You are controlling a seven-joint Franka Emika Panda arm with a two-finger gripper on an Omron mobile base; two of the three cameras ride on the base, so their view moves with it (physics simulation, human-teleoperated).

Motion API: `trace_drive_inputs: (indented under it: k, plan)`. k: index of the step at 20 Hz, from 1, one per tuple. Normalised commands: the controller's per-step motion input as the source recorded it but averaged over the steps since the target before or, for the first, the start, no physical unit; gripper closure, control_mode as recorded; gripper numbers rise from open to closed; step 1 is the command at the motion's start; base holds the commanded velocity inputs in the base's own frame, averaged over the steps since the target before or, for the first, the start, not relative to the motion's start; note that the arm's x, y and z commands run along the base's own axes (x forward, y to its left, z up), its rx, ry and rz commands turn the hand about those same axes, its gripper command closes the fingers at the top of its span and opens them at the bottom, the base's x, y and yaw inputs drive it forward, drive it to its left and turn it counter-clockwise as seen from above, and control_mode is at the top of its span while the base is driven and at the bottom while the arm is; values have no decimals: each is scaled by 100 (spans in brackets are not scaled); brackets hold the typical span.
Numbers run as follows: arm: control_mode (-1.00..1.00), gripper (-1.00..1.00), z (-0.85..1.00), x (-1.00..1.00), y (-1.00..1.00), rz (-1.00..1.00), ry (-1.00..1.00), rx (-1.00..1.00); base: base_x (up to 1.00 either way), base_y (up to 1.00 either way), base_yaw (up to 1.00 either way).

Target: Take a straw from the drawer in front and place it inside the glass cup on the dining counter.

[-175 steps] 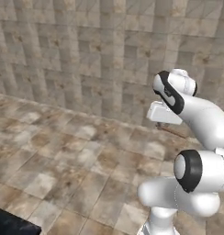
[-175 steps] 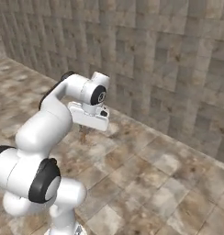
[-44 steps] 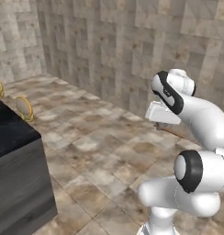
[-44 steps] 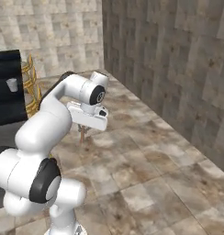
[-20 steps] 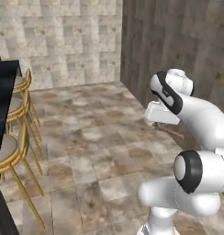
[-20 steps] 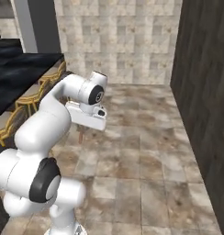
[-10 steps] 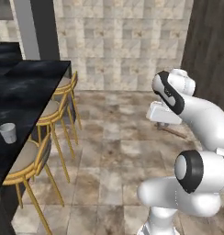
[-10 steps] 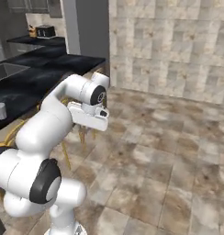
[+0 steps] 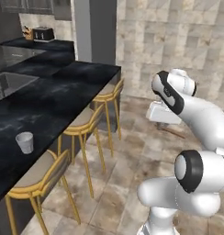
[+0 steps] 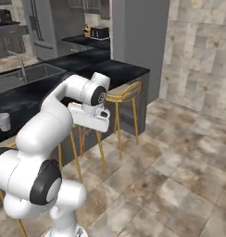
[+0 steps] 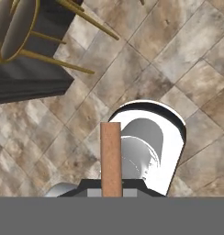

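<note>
The gripper (image 11: 111, 193) was closed tight on the straw (image 11: 111, 158), which stuck straight out from it above the tiled floor (image 11: 146, 69). Beyond the arm, yellow stools (image 9: 84, 124) lined the dining counter (image 9: 54, 98). The glass cup (image 9: 25, 142) stood upright near the counter's stool-side edge, well apart from the straw.

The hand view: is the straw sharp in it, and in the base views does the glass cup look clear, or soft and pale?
Hand view: the straw is large, flat-coloured and slightly soft-edged. Left base view: the glass cup is small but distinct, pale against the dining counter. Right base view: the cup sits cropped at the edge, blurrier.
</note>
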Motion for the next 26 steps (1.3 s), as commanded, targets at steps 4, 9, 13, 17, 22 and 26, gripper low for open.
trace_drive_inputs:
  k: [4,9,13,17,22,26]
  plan:
    - [100,100,0,0,0,0,0,0,56,-53,56]
    - [100,100,0,0,0,0,0,0,32,-41,60]
    - [100,100,0,0,0,0,0,0,39,-30,61]
    - [100,100,0,0,0,0,0,0,51,-40,61]
    - [100,100,0,0,0,0,0,0,61,-48,58]
    - [100,100,0,0,0,0,0,0,80,-34,43]
